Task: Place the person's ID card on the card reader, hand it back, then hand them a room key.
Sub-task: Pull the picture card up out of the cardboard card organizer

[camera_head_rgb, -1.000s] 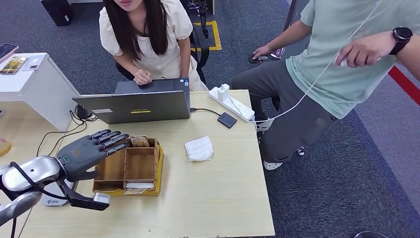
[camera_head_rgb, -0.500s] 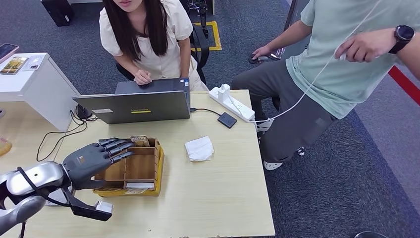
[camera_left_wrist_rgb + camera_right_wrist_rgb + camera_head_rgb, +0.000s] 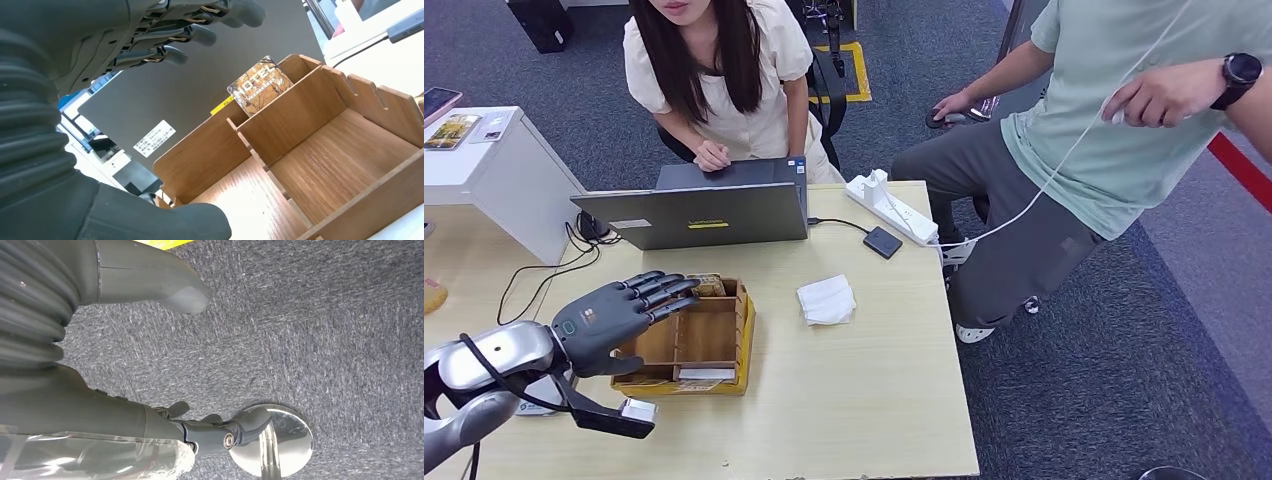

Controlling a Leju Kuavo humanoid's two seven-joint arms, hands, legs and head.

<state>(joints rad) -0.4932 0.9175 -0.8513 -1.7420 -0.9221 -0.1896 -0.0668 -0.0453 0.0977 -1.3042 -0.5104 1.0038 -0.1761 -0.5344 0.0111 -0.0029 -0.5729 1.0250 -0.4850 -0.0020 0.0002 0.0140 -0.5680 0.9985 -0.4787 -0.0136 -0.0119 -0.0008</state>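
Note:
My left hand [image 3: 619, 312] hovers over the left part of a wooden organiser box [image 3: 742, 330], fingers stretched out and apart, holding nothing. Its fingertips [image 3: 682, 290] are just short of a brown hotel key card [image 3: 707, 285] that stands upright in the box's far slot. In the left wrist view the card [image 3: 259, 86] reads HOTEL and leans on the back wall of the box [image 3: 320, 165], with my fingers [image 3: 200, 35] above it and apart from it. My right hand [image 3: 150, 425] hangs over grey carpet, empty, thumb away from the fingers. A small black device [image 3: 882, 242] on a cable lies near the laptop.
An open laptop [image 3: 694, 213] stands behind the box, with a person in a cream top leaning over it. A folded tissue [image 3: 826, 300] and a white power strip [image 3: 891, 207] lie to the right. A seated person in a green shirt holds a white cable at the table's right edge.
My left hand has dropped a little and edged forward over the box, bringing its fingertips closer to the hotel card. Nothing on the table has moved.

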